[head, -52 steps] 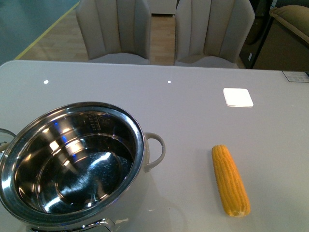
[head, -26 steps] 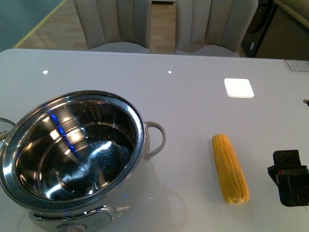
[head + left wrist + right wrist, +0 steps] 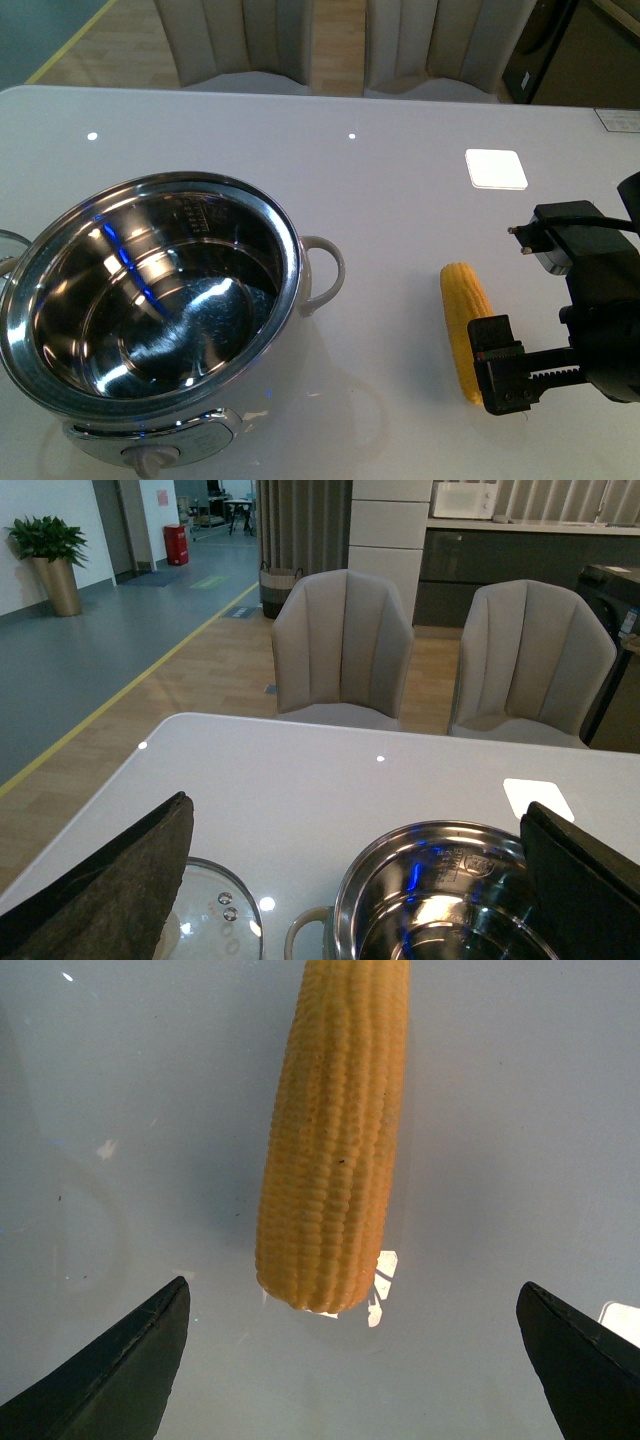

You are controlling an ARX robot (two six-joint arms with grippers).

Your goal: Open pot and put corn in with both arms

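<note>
The pot [image 3: 291, 262] stands open at the table's front left, its shiny inside empty. Its glass lid [image 3: 215, 910] lies flat on the table just left of it. The corn [image 3: 460, 305] lies on the table to the pot's right, end-on to me. My right gripper [image 3: 500, 372] is open, low over the corn's near end. In the right wrist view the corn [image 3: 335, 1130] lies ahead of the gripper [image 3: 350, 1365], centred between the spread fingers [image 3: 120, 1380], untouched. My left gripper [image 3: 350, 900] is open and empty, above the pot's [image 3: 400, 840] near left side.
A white square of reflected light lies on the table behind the corn. Two beige chairs [image 3: 342, 645] stand at the table's far edge. The pot's right loop handle [image 3: 325, 272] points toward the corn.
My right arm has come into the front view from the right and moved left, down to the corn's near end. Pot and corn have not moved.
</note>
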